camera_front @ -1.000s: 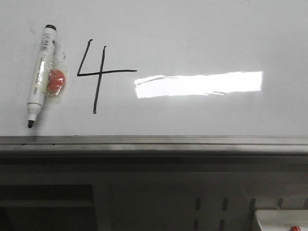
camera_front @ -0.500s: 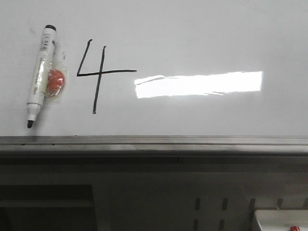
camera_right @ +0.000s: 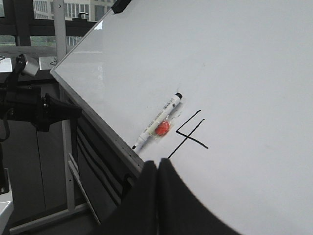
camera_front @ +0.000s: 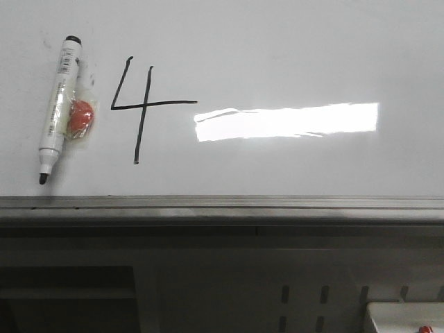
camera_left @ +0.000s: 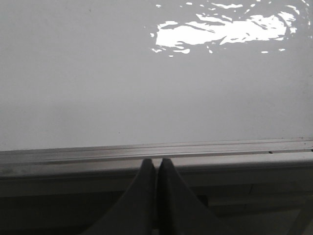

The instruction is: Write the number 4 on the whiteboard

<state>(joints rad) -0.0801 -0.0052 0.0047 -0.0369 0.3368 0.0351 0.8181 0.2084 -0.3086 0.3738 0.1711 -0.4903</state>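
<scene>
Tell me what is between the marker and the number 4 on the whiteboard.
In the front view, a small orange piece fixed to the marker lies there, then bare whiteboard before the number 4.

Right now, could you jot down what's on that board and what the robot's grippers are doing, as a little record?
Board: whiteboard, glossy, lit glare patch
Writing: number 4, black lines, complete
Marker: marker lying left of the 4, uncapped, tip toward the board's metal edge
Red item: red piece taped to the marker
Left gripper: shut, empty
Right gripper: shut, empty
</scene>
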